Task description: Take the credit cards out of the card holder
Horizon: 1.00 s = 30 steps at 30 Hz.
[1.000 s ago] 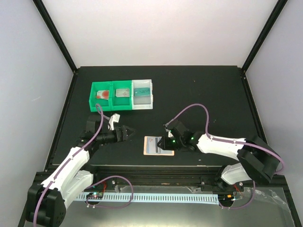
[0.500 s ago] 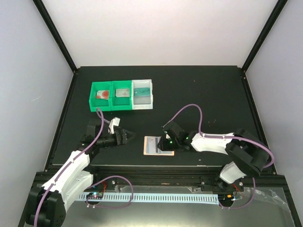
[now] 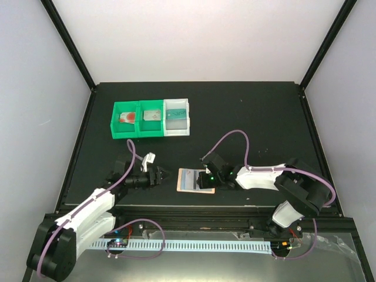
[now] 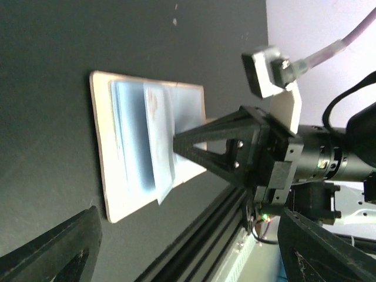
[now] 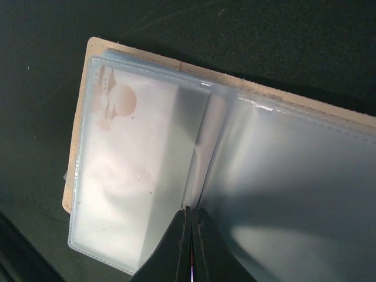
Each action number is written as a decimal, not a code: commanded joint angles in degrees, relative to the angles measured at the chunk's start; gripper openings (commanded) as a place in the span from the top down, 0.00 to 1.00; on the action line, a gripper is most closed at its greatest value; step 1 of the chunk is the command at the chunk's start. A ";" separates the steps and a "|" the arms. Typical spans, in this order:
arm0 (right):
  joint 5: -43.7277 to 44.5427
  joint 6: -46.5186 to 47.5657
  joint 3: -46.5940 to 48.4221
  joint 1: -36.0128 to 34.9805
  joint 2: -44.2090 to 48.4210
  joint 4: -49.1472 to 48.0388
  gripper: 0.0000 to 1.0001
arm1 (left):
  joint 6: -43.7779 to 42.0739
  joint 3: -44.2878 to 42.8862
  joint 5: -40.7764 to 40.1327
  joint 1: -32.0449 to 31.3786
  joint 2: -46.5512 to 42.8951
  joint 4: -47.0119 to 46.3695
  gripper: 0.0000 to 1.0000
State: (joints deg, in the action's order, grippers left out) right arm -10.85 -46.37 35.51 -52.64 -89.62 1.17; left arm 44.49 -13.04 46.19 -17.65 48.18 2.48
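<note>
The card holder (image 3: 194, 181) lies open on the black table, tan outside with blue-grey clear pockets (image 5: 276, 176). A pale card with a reddish print (image 5: 114, 103) shows through its left pocket. My right gripper (image 5: 191, 210) is shut, its tips pressed at the fold between the pockets; whether it pinches a sleeve I cannot tell. In the top view it sits at the holder's right half (image 3: 205, 176). My left gripper (image 4: 188, 258) is open, low and just left of the holder (image 4: 147, 147), touching nothing. A red-pink card (image 3: 126, 117), a grey card (image 3: 152, 115) and a teal card (image 3: 176, 113) lie in bins.
Two green bins (image 3: 116, 126) and a white bin (image 3: 189, 120) stand in a row at the back left. The table's front rail (image 3: 194, 210) runs just near of the holder. Black frame posts edge the table.
My right gripper has shut and come down onto the holder. My left arm has come nearer and lower, toward the holder's left edge, its jaws narrowing slightly.
</note>
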 commanded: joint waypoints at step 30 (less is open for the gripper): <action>2.15 0.23 -6.24 -0.36 0.50 -3.81 0.99 | 13.50 -5.05 -6.32 -14.55 39.15 -38.17 0.43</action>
State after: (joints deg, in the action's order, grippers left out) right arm -10.87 -46.41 31.14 -52.64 -88.36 -6.28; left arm 59.77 -15.84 40.88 -31.64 85.67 -33.17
